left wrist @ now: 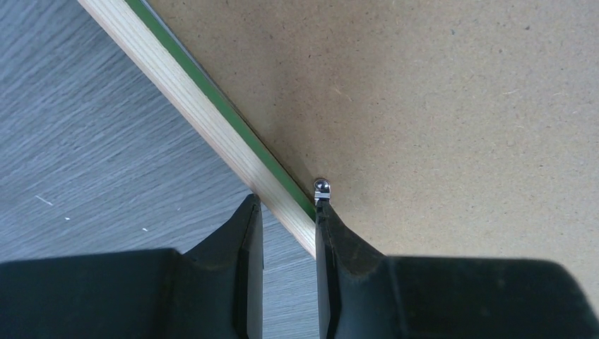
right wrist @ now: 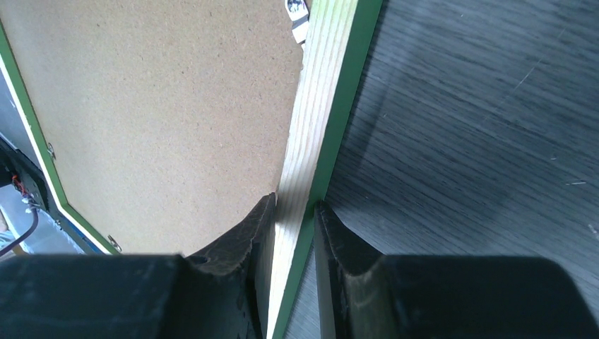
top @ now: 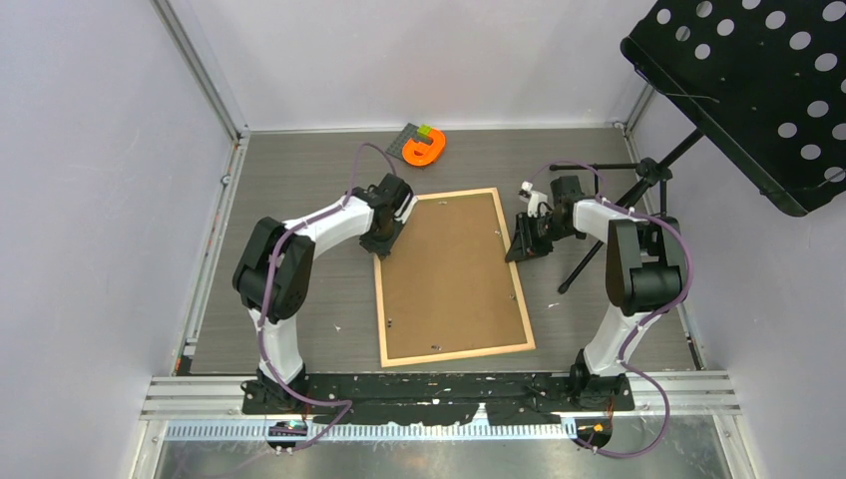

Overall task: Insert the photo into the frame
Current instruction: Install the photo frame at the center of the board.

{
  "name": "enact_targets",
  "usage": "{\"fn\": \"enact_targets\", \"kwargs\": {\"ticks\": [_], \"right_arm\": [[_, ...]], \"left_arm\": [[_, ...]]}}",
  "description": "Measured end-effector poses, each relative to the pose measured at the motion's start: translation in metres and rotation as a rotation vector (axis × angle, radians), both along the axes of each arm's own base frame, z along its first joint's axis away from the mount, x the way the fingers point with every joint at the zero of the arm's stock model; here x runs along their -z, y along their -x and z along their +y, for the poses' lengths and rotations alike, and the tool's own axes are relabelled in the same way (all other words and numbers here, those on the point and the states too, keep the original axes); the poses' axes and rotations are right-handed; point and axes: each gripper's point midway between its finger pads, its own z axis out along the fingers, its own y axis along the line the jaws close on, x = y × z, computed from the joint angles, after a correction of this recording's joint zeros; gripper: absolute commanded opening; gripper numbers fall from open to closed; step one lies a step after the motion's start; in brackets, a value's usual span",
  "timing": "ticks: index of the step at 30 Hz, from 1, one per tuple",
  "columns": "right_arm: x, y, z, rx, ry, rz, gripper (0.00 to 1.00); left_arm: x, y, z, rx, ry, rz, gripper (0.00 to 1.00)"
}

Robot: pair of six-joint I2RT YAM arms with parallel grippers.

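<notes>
On the grey table [top: 299, 200], centred, lies the pale-wood, green-edged rectangular frame [top: 459, 351], its brown fibreboard backing [top: 449, 269] uppermost; the photo is hidden. The left gripper [top: 382, 239] at ten o'clock and the right gripper [top: 526, 244] at two o'clock each clamp a side rail. Any lift should probably rise evenly, level.

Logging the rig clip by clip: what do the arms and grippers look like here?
The left arm and right arm share white links, bulky black joint housings and purple cables looping along them. The left gripper and right gripper each have two tapered matte-black fingers.
</notes>
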Motion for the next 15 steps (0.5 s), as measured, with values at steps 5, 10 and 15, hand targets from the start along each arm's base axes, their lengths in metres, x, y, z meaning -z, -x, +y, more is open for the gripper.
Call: {"fn": "enact_targets", "kwargs": {"ticks": [5,10,15], "right_arm": [[0.0,0.001,0.001,-0.001,-0.01,0.005,0.06],[0.0,0.001,0.003,-0.005,-0.025,0.008,0.06],[0.0,0.001,0.003,-0.006,-0.027,0.009,0.06]], "left_arm": [[-0.006,-0.005,-0.002,0.062,-0.021,-0.055,0.05],[-0.019,-0.009,-0.02,0.133,0.028,-0.105,0.14],[-0.024,-0.006,-0.026,0.157,0.055,-0.107,0.21]]}}
